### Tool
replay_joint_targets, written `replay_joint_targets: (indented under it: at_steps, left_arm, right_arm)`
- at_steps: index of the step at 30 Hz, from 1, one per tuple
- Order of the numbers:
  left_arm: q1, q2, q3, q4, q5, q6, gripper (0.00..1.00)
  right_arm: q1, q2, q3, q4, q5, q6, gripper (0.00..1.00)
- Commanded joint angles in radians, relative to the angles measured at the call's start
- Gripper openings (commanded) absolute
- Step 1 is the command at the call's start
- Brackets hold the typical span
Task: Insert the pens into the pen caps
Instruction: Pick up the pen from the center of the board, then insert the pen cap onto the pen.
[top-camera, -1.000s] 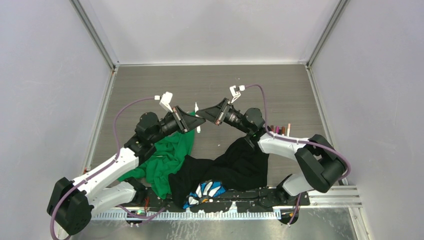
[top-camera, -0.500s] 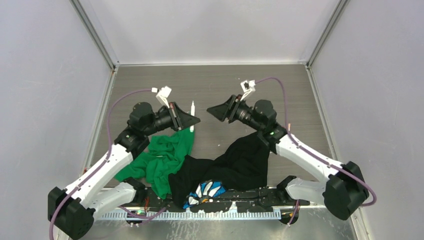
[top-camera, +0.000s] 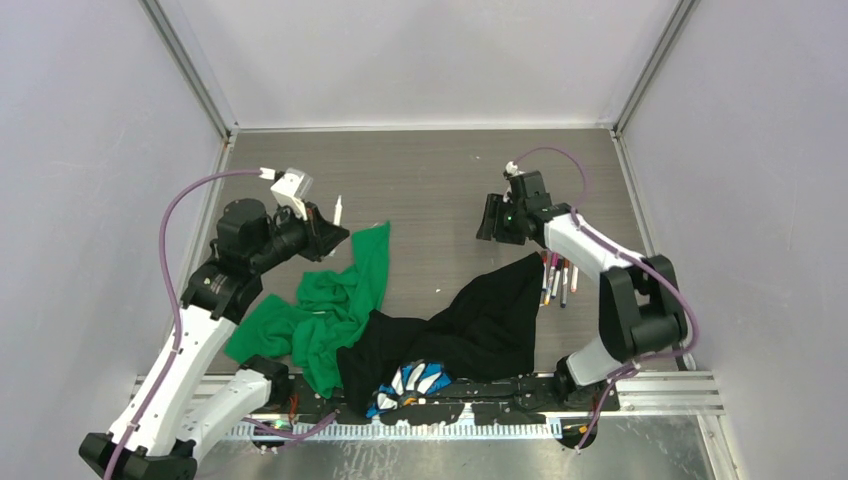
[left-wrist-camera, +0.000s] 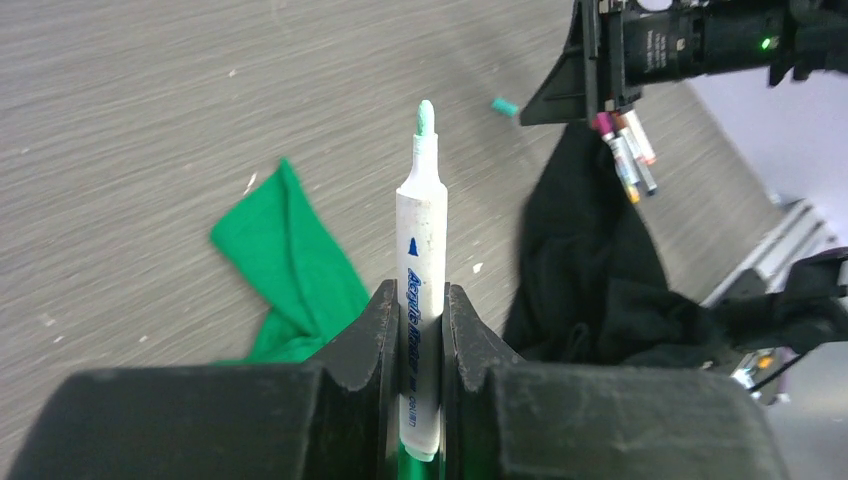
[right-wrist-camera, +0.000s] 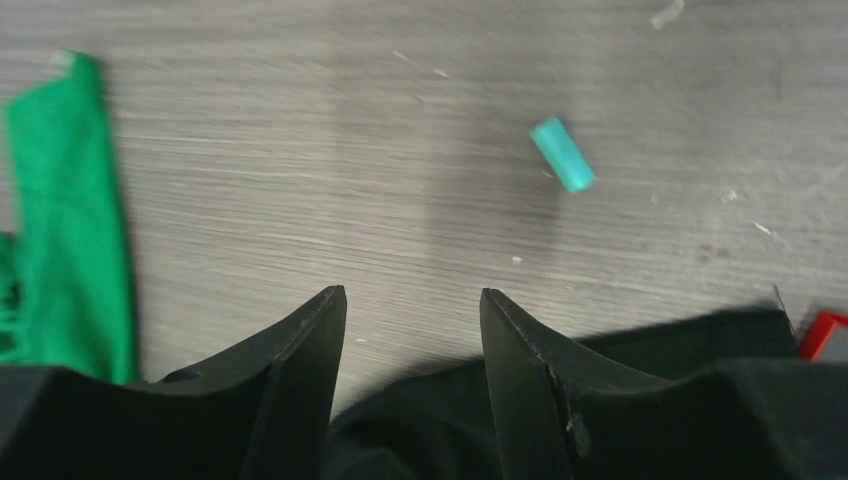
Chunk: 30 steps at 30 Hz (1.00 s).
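The left end effector (left-wrist-camera: 420, 292) is clamped on a white pen (left-wrist-camera: 420, 215) low on its barrel, the teal tip bare and pointing up and away, over the left half of the table (top-camera: 430, 170). The right end effector (right-wrist-camera: 412, 300) has its jaws apart and empty above the right half. A teal cap (right-wrist-camera: 562, 154) lies on bare table beyond its fingers and off to one side, just past the black cloth (top-camera: 480, 325). More pens (top-camera: 558, 278) lie near the right edge.

The step looks like fetching that cap. The right arm should probably shift sideways until the cap sits between the fingers, and close across its width, since it may roll. Which end is open I cannot tell; that end must stay clear of the fingers to receive the tip
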Motion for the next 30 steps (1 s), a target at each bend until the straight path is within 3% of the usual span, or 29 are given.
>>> replay_joint_targets:
  at_steps: [1, 15, 30]
  left_arm:
    - [0.003, -0.043, -0.039, -0.048, -0.089, 0.104, 0.0]
    - [0.003, -0.02, -0.033, -0.051, -0.098, 0.114, 0.0]
    - [0.002, 0.003, -0.033, -0.048, -0.106, 0.119, 0.0]
  right_arm:
    - [-0.001, 0.075, 0.091, -0.1, 0.108, -0.078, 0.56]
    - [-0.002, 0.16, 0.033, 0.077, 0.107, 0.011, 0.6]
    - [-0.002, 0.28, 0.093, 0.053, 0.245, 0.031, 0.6]
